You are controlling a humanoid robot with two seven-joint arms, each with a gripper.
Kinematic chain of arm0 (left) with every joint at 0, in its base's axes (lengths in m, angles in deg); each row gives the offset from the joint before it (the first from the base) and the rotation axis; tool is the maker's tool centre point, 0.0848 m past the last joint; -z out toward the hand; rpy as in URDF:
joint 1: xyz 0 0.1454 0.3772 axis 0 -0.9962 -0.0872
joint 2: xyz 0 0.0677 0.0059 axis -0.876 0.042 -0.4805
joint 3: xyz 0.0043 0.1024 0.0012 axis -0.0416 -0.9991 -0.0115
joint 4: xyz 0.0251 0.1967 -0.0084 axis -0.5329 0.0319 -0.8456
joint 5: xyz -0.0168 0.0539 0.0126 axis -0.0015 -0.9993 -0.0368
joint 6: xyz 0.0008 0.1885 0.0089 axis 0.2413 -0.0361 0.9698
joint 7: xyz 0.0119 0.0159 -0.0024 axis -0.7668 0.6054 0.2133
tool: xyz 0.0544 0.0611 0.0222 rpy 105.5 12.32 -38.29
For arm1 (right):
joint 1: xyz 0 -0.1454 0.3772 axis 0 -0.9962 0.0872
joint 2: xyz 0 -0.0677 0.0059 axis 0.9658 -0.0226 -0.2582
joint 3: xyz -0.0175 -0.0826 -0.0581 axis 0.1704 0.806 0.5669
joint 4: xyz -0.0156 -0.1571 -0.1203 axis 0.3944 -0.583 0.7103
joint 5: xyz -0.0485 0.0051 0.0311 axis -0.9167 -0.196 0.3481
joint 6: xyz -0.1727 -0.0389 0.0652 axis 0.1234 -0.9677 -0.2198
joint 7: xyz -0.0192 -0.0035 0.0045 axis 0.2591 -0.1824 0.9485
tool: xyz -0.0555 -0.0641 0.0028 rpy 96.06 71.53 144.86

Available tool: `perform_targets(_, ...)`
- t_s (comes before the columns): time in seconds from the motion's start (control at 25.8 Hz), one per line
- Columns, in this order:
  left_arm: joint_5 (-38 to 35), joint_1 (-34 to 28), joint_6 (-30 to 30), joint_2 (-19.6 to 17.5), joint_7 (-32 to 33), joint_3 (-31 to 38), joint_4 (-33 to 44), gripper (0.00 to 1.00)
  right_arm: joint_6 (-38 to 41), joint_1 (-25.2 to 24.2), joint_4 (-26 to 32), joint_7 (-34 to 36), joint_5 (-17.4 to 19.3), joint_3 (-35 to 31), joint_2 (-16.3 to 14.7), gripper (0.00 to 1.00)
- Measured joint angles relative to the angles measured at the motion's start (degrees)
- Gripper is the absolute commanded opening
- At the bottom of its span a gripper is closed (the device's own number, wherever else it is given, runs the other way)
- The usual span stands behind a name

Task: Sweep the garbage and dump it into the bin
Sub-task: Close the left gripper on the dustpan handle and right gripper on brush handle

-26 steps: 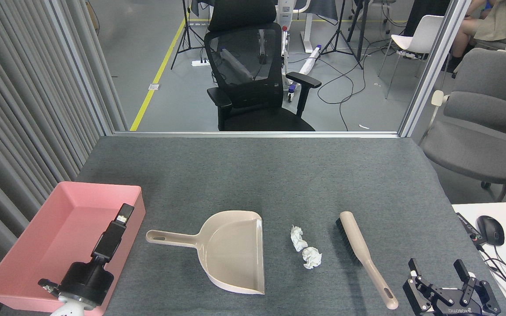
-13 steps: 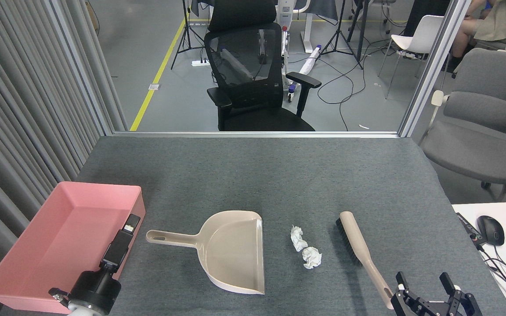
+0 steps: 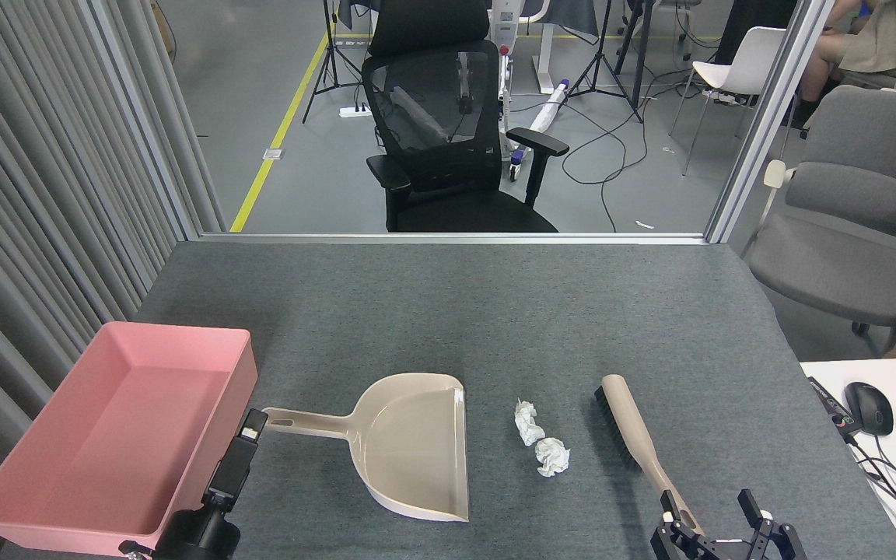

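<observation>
1. Head view: your left gripper [image 3: 252, 425] hovers well above the table, near the dustpan [image 3: 417, 443] handle's tip in view, beside the bin [image 3: 43, 498]; you cannot tell how far it is open, or if it grips.
2. Your right gripper [image 3: 714, 517] has its fingers spread, hovering well above the brush [image 3: 638, 443] handle's end; nothing clamped.
3. The garbage [image 3: 540, 439], two wads, lies between dustpan and brush on the table [image 3: 448, 311].

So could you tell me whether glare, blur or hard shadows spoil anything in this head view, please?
Head view: even, soft light; the garbage and brush cast only faint shadows. The dustpan shows a mild sheen and no glare. Tabletop things are sharp. Both grippers, left and right, sit partly cut off at the bottom edge.
</observation>
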Motion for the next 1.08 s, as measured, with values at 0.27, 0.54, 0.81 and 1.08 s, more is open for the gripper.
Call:
perform_targets(0.27,-4.2,1.5,-2.8,0.6,-1.1,-0.3,-6.1,0.99,0.1,0.2,-1.4,0.1,-0.6,0.0,0.9,0.98)
perform_targets(0.54,-4.9,2.6,-4.1,1.2,-1.3,-0.3,-9.0,0.99,0.1,0.3,-2.7,0.2,-0.7,0.0,0.9,0.98)
perform_targets(0.81,-4.9,4.1,-4.1,1.2,-1.3,-0.3,-10.0,0.99,0.1,0.6,-5.0,0.9,-1.0,0.1,0.7,0.98)
perform_targets(1.08,-4.9,4.5,-4.2,1.3,-1.3,-0.2,-11.8,0.99,0.1,0.8,-7.1,1.9,-1.2,0.1,0.6,0.98)
